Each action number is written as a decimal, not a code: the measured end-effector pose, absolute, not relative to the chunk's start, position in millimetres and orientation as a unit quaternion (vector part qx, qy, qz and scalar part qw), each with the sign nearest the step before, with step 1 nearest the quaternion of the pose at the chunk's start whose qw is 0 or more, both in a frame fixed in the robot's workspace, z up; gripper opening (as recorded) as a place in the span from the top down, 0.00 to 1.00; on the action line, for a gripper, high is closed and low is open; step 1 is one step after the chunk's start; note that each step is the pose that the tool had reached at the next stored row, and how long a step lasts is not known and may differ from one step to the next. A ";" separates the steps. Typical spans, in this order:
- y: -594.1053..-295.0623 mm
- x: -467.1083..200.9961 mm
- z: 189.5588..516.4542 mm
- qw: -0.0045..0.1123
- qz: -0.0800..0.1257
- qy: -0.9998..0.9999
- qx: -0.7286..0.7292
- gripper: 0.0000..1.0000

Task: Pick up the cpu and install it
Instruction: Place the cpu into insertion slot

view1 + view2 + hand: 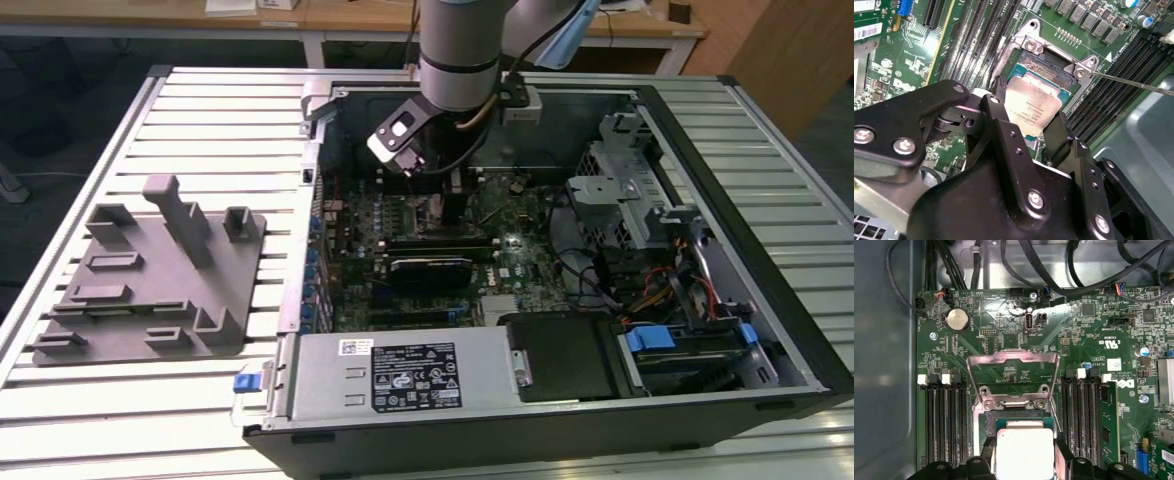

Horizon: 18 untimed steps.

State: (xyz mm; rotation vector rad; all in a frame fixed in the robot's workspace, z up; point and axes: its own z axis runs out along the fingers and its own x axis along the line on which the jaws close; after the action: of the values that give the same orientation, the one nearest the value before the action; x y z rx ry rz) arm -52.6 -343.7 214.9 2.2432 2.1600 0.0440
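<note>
Claw: The claw (1028,114) is pinching the chip (1036,107). One black finger (998,117) is on one edge and one is on the edge across from it. In the exterior view the claw (458,195) points down into the open computer box (747,385).
Chip: In the first wrist view the chip (1024,445) has its silver top up. It sits right at the open socket (1014,419), a bit off to one side. I cannot tell if it touches the socket yet.
Step in hand: I think this is setting the chip into the socket.
Socket: The metal flap (1013,375) stands up and out of the way, so the hole is free. A thin metal bar (1134,85) sticks out to the side, away from the chip.
How to do it well: Hold the chip flat, not tipped. Line up all four edges with the square hole. Go down slowly and do not push, because the small pins under it could bend. It should drop in on its own.
Watch out: The fingers are close to the socket frame (1054,52) and could bump it.
Around it: Long black memory slots (946,425) run on both sides, on the green board (1004,342).
Farther out: A grey tray (147,290) lies on the tabletop (200,110), well apart from the claw.
</note>
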 end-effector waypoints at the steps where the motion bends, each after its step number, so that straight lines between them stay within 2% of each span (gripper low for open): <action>1: -343.5 -52.6 214.4 0.013 0.014 0.693 0.720 0.45; 18: -340.2 -55.7 203.3 0.012 0.015 0.693 0.721 0.45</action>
State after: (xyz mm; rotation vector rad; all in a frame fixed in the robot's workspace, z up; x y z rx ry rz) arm -55.7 -340.2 203.3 2.2475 2.1596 0.0482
